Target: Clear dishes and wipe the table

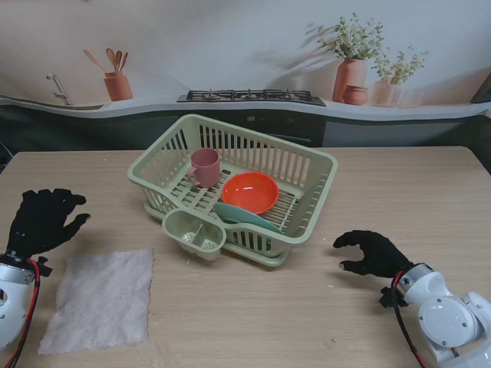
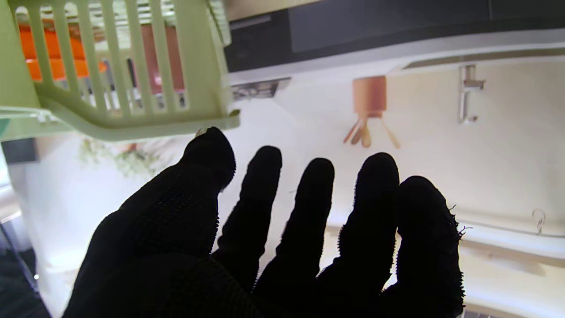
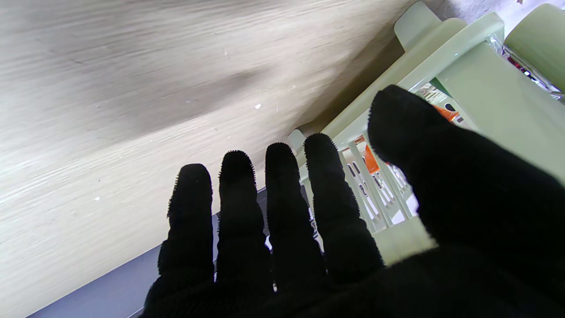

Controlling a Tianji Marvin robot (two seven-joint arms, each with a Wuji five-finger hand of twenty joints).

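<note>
Two empty hands, dishes racked, cloth next

Both hands hold nothing. Left hand (image 1: 44,221), fingers spread, hovers at the near-left of the table (image 1: 399,184), just far of the cloth (image 1: 100,299). Right hand (image 1: 374,253), fingers loosely curled and apart, sits near-right, close to the rack's (image 1: 311,201) right end.

Pink cup (image 1: 205,167), orange bowl (image 1: 249,192) and a green plate (image 1: 247,218) all sit inside the rack, mid-table. Clearing looks done; wiping looks like the step in hand.

Doing it well, as I judge it: lower the left hand flat onto the cloth, press with the palm, then sweep without bunching it.

Room: wide bare wood near me, between cloth and right hand. The cloth's near corner lies close to the table's near edge. The rack's small cup holder (image 1: 195,233) juts toward the cloth's far-right corner; keep strokes clear of it.
</note>
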